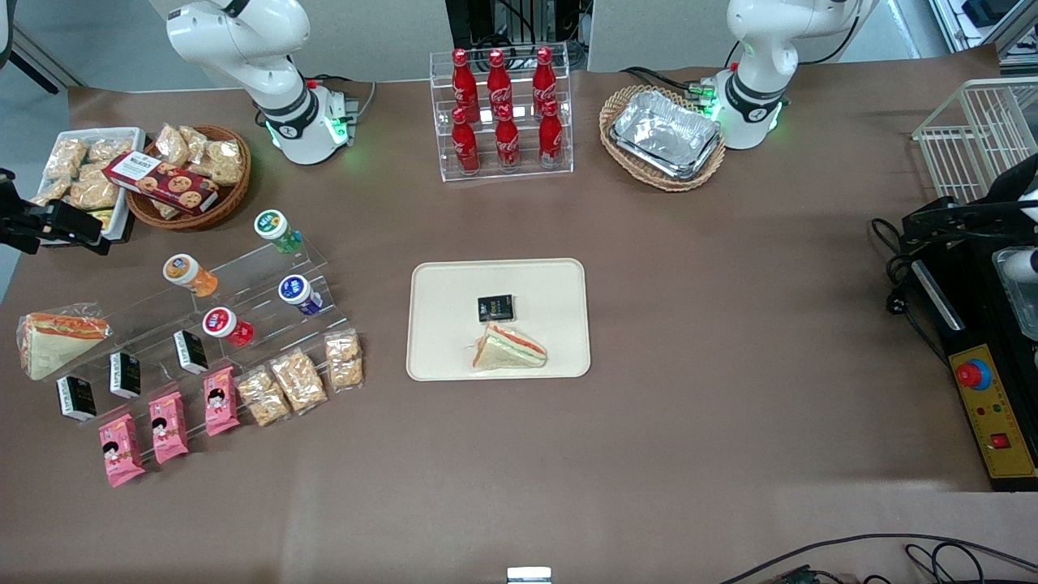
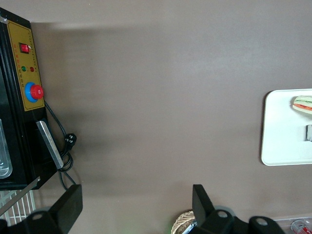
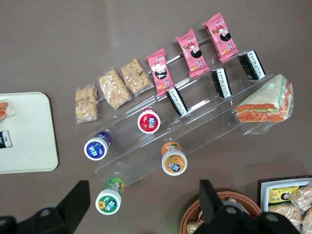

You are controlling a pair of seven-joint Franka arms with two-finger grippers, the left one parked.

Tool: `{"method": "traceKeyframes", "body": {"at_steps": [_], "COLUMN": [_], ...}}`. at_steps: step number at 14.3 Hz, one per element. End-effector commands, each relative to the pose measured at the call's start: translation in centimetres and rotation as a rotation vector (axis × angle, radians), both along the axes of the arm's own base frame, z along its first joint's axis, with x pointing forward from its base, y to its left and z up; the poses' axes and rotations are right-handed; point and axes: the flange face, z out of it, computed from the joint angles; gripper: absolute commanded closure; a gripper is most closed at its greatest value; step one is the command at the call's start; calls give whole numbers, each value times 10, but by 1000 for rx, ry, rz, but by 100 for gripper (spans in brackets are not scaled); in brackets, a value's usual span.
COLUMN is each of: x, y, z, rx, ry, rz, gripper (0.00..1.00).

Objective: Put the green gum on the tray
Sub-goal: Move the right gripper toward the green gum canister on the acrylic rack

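The green gum [image 1: 277,229], a small green bottle with a white lid, rests on the top step of a clear acrylic stand [image 1: 243,304]. It also shows in the right wrist view [image 3: 109,197], between my fingers and well below them. My gripper [image 1: 53,227] hangs high over the working arm's end of the table, near the cookie basket; in the right wrist view my gripper [image 3: 142,208] is open and empty. The cream tray [image 1: 442,288] lies mid-table, also in the right wrist view [image 3: 29,146], holding a black packet [image 1: 495,308] and a sandwich [image 1: 509,349].
Orange [image 1: 190,274], blue [image 1: 299,294] and red [image 1: 228,325] bottles share the stand with black packets and pink snack bags. A wrapped sandwich [image 1: 55,341], a cookie basket [image 1: 188,177], a cola rack [image 1: 503,113], a basket of foil trays [image 1: 663,136] and a control box [image 1: 985,405] stand around.
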Motion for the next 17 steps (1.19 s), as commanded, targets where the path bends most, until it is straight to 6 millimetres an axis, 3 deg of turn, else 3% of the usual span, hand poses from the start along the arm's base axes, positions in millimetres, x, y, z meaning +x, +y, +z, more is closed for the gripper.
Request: {"method": "traceKeyframes", "body": {"at_steps": [1,6,9,14,17], "x": [2,2,-6,-49,-84], "y": [1,0,15,44,52], "z": [4,0,-6,-27,-57], "rx": [11,12,17,40,67], "ry": [2,18,67,91,16], "rz": [1,-1,7,-12,9], "gripper": [0,0,0,0,0]}}
